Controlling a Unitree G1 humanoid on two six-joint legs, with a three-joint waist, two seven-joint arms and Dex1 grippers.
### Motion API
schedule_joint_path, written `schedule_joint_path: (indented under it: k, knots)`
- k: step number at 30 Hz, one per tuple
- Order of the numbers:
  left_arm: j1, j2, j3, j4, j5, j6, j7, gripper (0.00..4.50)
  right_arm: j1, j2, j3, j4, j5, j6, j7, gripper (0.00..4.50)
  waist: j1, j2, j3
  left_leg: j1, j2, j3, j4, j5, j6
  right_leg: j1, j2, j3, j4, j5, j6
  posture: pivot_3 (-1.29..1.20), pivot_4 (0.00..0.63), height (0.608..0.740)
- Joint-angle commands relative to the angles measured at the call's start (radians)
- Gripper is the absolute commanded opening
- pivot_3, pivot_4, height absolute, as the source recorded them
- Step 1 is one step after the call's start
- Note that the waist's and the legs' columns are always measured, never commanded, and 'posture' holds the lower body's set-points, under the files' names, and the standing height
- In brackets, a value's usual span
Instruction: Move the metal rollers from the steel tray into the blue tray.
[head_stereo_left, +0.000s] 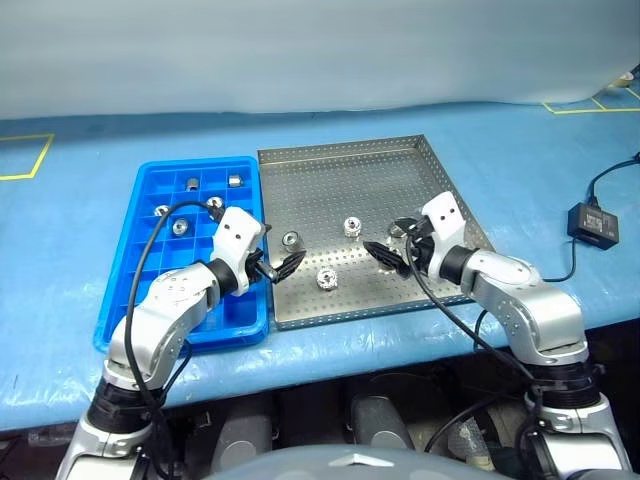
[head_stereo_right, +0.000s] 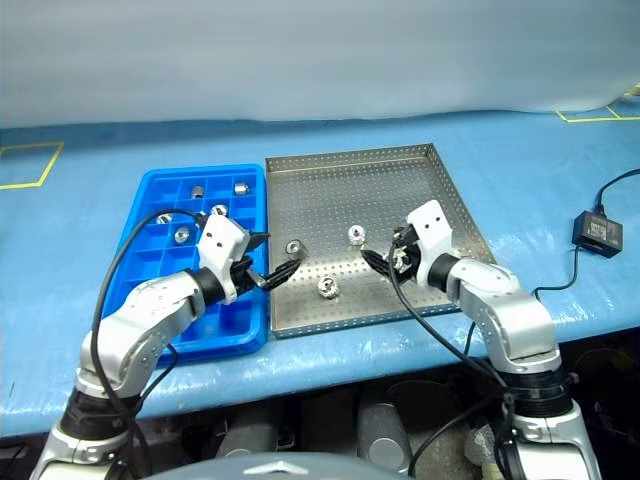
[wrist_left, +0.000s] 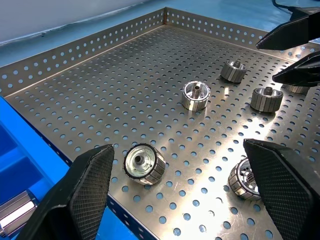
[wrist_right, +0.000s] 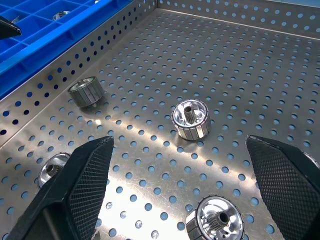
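Both grippers are poised low over the steel tray (head_stereo_left: 400, 165), each angled inward so that its fingers face the loose rollers. The left gripper (head_stereo_left: 282, 267) is held at the seam between the two trays, jaws spread wide and empty, with the nearest roller (wrist_left: 144, 164) lying just beyond its fingertips, close to the steel rim. That placement looks chosen for a short carry across to the blue tray (head_stereo_left: 145, 300). The right gripper (head_stereo_left: 392, 255) is likewise gaping and empty, set over the tray's right half, with a roller (wrist_right: 190, 119) framed between its fingers in its wrist view.

A count is taken. In the steel tray, six metal rollers can be made out in the left wrist view: one near the blue side, one in the middle (head_stereo_left: 352, 226), one further back, one toward the front (head_stereo_left: 326, 278), and two by the right gripper. In the blue tray's compartments, about five rollers (head_stereo_left: 235, 181) are already seated, all in the far rows. So the job is judged roughly half done.
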Motion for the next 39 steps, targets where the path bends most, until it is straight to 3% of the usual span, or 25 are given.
schedule_joint_path:
  k: [1, 39]
  knots:
    - [-0.011, -0.007, 0.013, -0.051, -0.001, -0.02, 0.005, 4.49, -0.017, -0.002, -0.012, -0.033, 0.01, 0.003, -0.002, 4.46, 0.0, 0.0, 0.0, 0.0, 0.0, 0.0, 0.0, 0.0, 0.0, 0.0, 0.0, 0.0, 0.0, 0.0, 0.0, -0.11, 0.15, 0.74]
    - [-0.026, 0.013, 0.009, -0.051, -0.01, 0.007, -0.022, 4.49, 0.0, 0.0, -0.005, -0.07, 0.035, 0.004, 0.034, 4.46, -0.001, 0.0, 0.0, 0.0, 0.0, 0.0, 0.0, 0.0, 0.0, 0.0, 0.0, 0.0, 0.0, 0.0, 0.0, -0.13, 0.15, 0.74]
